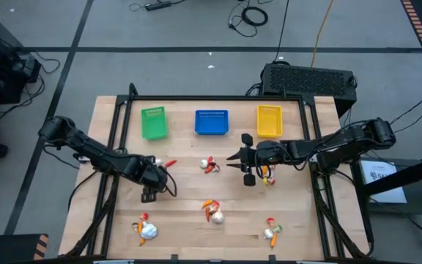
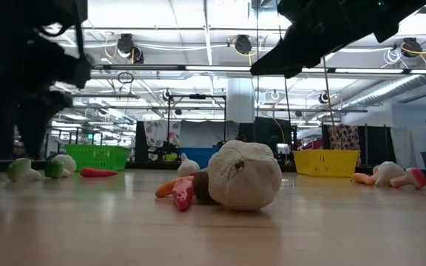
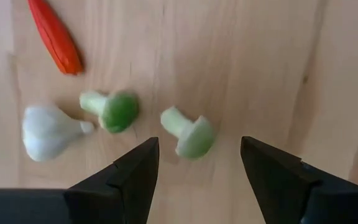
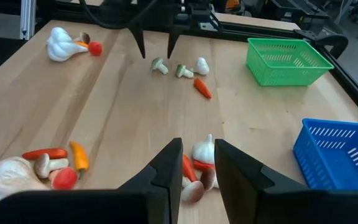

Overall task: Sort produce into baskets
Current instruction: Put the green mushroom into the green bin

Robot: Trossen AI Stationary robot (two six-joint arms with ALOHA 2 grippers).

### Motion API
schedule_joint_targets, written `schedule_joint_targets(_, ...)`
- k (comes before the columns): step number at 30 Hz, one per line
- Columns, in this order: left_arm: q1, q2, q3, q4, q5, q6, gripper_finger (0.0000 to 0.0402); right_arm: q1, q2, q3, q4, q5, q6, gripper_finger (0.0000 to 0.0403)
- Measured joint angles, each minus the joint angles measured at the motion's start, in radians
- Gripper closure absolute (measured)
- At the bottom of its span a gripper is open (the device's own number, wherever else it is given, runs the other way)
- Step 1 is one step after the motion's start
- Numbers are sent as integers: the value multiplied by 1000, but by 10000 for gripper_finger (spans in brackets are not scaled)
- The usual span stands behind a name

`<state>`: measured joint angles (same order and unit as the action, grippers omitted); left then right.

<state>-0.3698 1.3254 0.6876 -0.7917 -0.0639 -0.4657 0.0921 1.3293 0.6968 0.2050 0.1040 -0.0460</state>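
Observation:
Small piles of toy produce lie on the wooden table. My left gripper (image 1: 152,170) is open and points down just above one pile: two green mushrooms (image 3: 191,134) (image 3: 110,111), a white garlic (image 3: 48,130) and a red pepper (image 3: 55,37). One mushroom lies between its fingertips, untouched. My right gripper (image 1: 231,160) is open and points toward the table's left at a middle pile (image 1: 209,165) with a garlic (image 4: 204,149) and red pieces. The green basket (image 1: 153,122), blue basket (image 1: 211,122) and yellow basket (image 1: 269,121) stand in a row at the far edge.
More produce piles lie near the front edge (image 1: 145,229), (image 1: 212,213), (image 1: 271,233), and one lies under the right arm (image 1: 268,178). A large black box (image 1: 310,79) stands behind the yellow basket. Bare wood lies between the piles.

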Motion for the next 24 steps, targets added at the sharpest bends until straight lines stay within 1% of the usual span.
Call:
schedule_joint_targets(5,1,0,-54,88,2,0,166,0,0,0,0,0,0,318)
schedule_joint_targets(8,1,0,-74,109,3,0,166,0,0,0,0,0,0,318)
schedule_joint_targets(24,1,0,-122,143,-8,10,169,0,0,0,-1,0,-3,318)
